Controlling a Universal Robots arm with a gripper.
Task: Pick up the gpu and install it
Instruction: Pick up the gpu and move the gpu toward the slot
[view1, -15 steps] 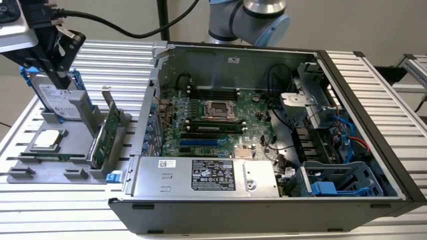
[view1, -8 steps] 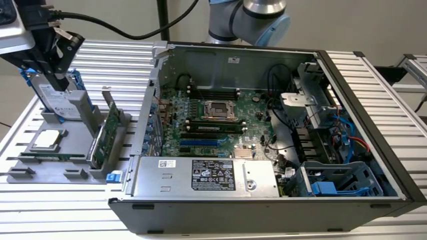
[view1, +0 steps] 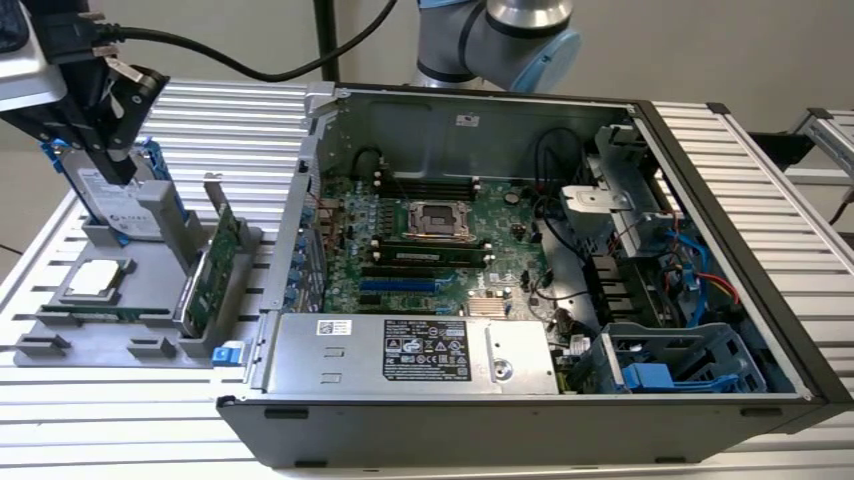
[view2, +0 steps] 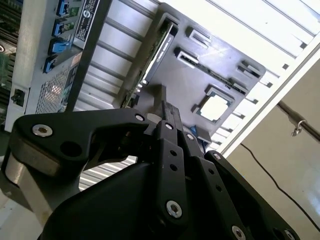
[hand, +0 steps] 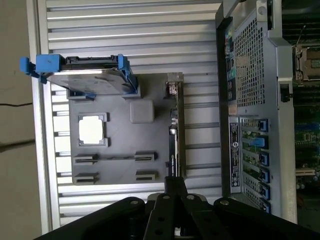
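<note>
The gpu (view1: 207, 275) is seen standing on its long edge in a slot of the grey holder plate (view1: 150, 262), on the side of the plate nearest the open computer case (view1: 534, 425). Its silver end bracket is turned upward and its green board is faced toward the exterior view's right. In the first wrist view the card (hand: 175, 125) is shown edge-on, just beside the case wall.

The gripper (view1: 118, 165) is held above the holder plate, apart from the card, at the end where the hard drive in its blue caddy (view1: 114, 205) is propped. In both wrist views its black fingers (hand: 175, 184) are seen pressed together into one narrow bar, with nothing clamped between them, and that bar (view2: 169, 111) is lined up with the card's edge (view2: 152, 60).

A square processor (view1: 96, 277) is laid flat on the plate near the drive. Plate and case are set on a slatted metal table (view1: 80, 410), and the motherboard (view1: 441, 240) is exposed inside the case.
</note>
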